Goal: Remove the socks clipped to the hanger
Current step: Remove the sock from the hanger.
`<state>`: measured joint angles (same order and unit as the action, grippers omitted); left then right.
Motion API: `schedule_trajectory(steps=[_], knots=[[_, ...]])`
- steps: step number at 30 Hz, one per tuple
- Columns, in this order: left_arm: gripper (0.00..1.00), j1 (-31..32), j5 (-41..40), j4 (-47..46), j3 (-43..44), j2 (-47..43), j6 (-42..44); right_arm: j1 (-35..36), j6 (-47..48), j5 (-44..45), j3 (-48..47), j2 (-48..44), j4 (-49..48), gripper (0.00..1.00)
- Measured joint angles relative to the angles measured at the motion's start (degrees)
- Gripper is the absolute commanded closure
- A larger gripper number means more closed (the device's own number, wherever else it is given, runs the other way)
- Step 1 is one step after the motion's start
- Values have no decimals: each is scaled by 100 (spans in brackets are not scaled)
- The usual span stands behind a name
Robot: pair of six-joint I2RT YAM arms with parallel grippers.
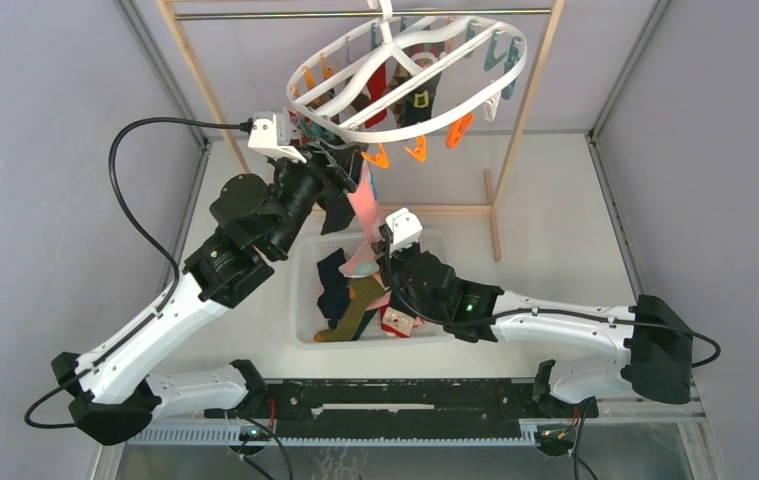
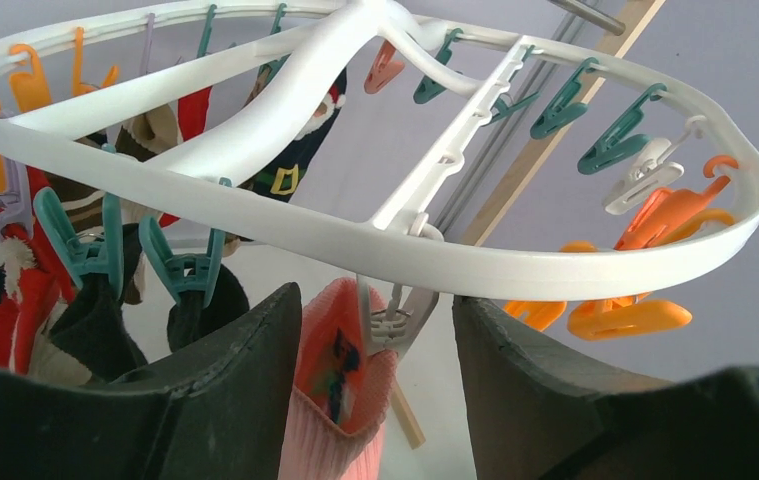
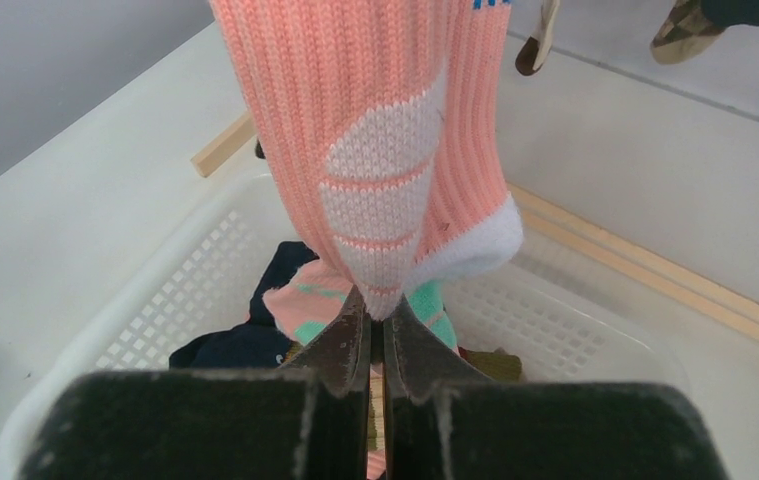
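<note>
The white oval hanger (image 1: 495, 75) hangs at the back with several socks (image 1: 410, 100) clipped under it. A salmon pink sock (image 1: 365, 215) hangs from a white clip (image 2: 395, 320) on the hanger's near rim (image 2: 455, 265). My left gripper (image 2: 375, 310) is open, its fingers (image 2: 245, 370) standing either side of that clip and the sock's cuff (image 2: 330, 400). Below, my right gripper (image 3: 377, 315) is shut on the pink sock's (image 3: 375, 120) lower tip, over the basket. Red and dark socks (image 2: 15, 300) hang from teal clips to the left.
A white mesh basket (image 1: 300, 335) under the sock holds several loose socks (image 3: 305, 300). The wooden rack frame (image 1: 530, 100) carries the hanger, and its base bar (image 3: 645, 270) lies behind the basket. Empty orange clips (image 2: 635, 315) dangle on the hanger's right.
</note>
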<state>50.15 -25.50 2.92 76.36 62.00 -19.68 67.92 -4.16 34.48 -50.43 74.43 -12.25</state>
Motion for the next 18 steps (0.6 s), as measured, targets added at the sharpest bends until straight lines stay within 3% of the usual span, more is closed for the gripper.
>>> schedule_trajectory(steps=[18], knots=[[31,39,-146,-22,-2,116,-85,2,0,0,-2,101,-61,93]])
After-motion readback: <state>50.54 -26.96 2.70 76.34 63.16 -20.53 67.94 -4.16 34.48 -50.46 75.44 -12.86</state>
